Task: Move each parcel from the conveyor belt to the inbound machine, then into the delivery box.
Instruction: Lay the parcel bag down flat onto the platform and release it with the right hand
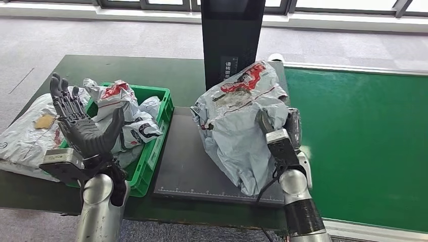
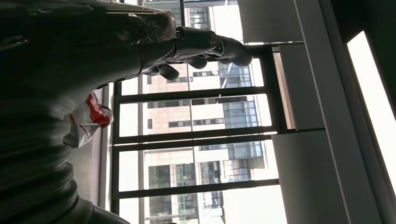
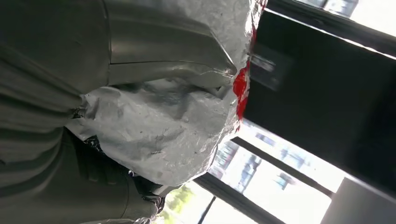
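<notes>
1. Head view: the right hand (image 1: 276, 132) is gripping a large grey parcel (image 1: 241, 128) with red print, its fingers closed into the crumpled wrap. The parcel is standing tilted on the dark flat plate of the inbound machine (image 1: 186, 166), just in front of the machine's black upright column (image 1: 232, 40). The green conveyor belt (image 1: 363, 141) is lying to the right of the machine, well clear of the parcel's base. The left hand (image 1: 83, 126) is hovering raised above the near left corner of the green delivery box (image 1: 157, 132), fingers spread wide and holding nothing. Several grey parcels in the box (image 1: 123, 113) are piling above its rim. Another flat grey bag (image 1: 28, 133) is lying on the dark green bench (image 1: 151, 70) to the left of the box.

2. Left wrist view: the left hand (image 2: 140, 46) is showing dark against bright windows (image 2: 196, 140), its fingers (image 2: 215, 46) reaching out with nothing between them. A scrap of white and red wrap (image 2: 91, 119) is showing beside the ribbed wrist cover.

3. Right wrist view: the right hand (image 3: 154, 51) is pressing its thick grey thumb against the grey parcel (image 3: 163, 130), which is filling the middle of the picture. The darker fingers (image 3: 107, 168) are lying on the parcel's other side. The black column (image 3: 322, 102) is standing close behind the red-printed edge.
</notes>
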